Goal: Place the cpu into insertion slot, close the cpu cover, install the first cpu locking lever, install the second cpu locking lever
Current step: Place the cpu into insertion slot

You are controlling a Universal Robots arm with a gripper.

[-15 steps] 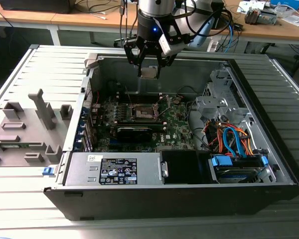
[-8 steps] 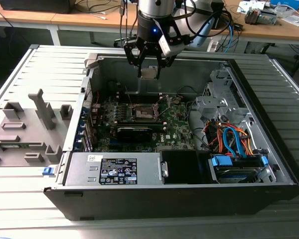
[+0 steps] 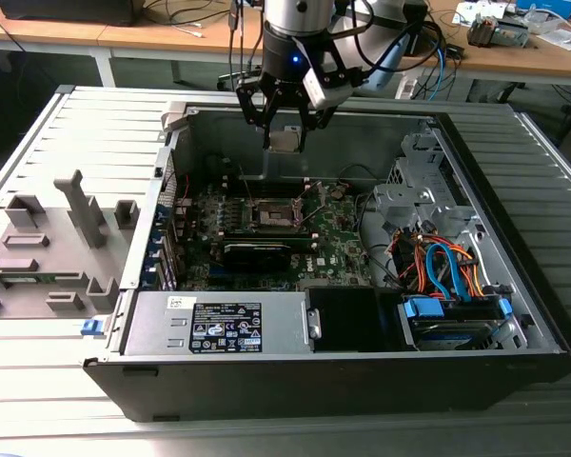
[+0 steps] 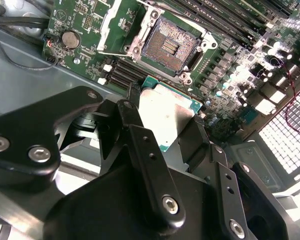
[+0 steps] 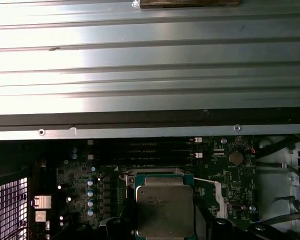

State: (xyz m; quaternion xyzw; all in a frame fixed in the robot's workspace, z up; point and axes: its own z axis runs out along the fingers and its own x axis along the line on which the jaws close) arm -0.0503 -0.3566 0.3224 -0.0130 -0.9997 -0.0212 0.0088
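Observation:
The cpu point(image 3: 285, 141) is a small square chip with a pale metal top, held between the fingers of my gripper point(image 3: 285, 136), which is shut on it. It hangs above the open computer case, over the rear part of the motherboard. In the second wrist view the cpu point(image 4: 167, 117) sits in my gripper point(image 4: 165, 116), a short way from the bare insertion slot point(image 4: 169, 47). The cpu cover point(image 4: 106, 25) stands swung open beside the slot. In the first wrist view the cpu point(image 5: 165, 210) hovers over the board. The insertion slot point(image 3: 274, 213) lies below and in front of the chip.
A long black card point(image 3: 257, 255) lies in front of the slot. The power supply point(image 3: 219, 324) fills the case's near side, and a drive cage with orange and blue cables point(image 3: 438, 267) is on the exterior view's right. A grey fixture point(image 3: 57, 238) stands outside the case. The case wall point(image 5: 150, 75) is close.

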